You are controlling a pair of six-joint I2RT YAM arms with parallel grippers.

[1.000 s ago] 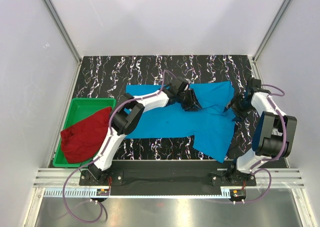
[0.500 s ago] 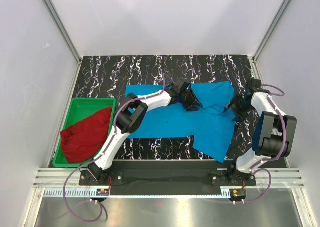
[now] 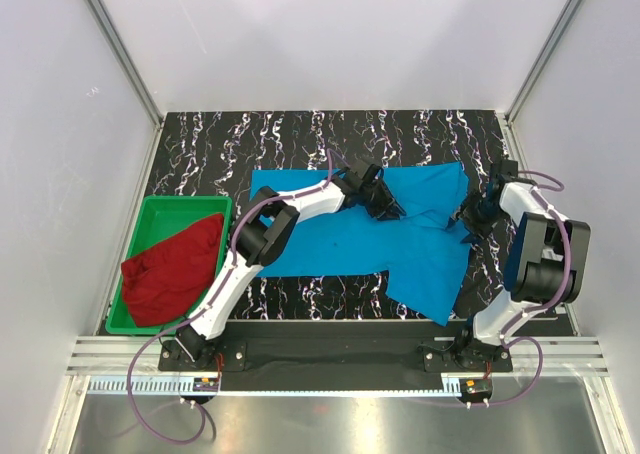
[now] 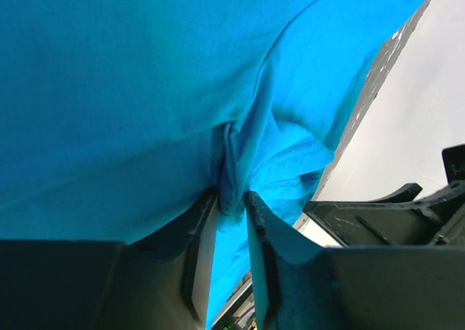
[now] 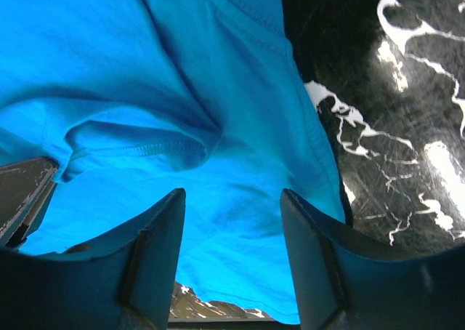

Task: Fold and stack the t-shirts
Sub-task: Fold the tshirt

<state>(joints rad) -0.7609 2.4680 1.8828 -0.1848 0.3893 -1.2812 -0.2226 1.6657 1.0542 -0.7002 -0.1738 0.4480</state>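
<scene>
The sky-blue t-shirt (image 3: 330, 239) lies spread and rumpled across the black marbled table (image 3: 250, 144). My left gripper (image 3: 386, 207) is on its middle right part. In the left wrist view that gripper (image 4: 231, 199) is shut on a raised fold of the blue cloth (image 4: 109, 90). My right gripper (image 3: 470, 217) sits at the shirt's right edge. In the right wrist view it (image 5: 232, 195) stands open, wide apart over a hemmed edge of the blue cloth (image 5: 145, 68), holding nothing. The dark red t-shirt (image 3: 170, 269) lies bunched at the left.
A green bin (image 3: 150, 206) at the table's left holds the red t-shirt, which lies within its edges. Bare marbled table (image 5: 392, 90) shows just right of the blue cloth. White walls enclose the table on three sides.
My left gripper's jaws have narrowed onto the fold of blue cloth. My right gripper has moved down slightly at the shirt's right edge and its jaws have come in a little.
</scene>
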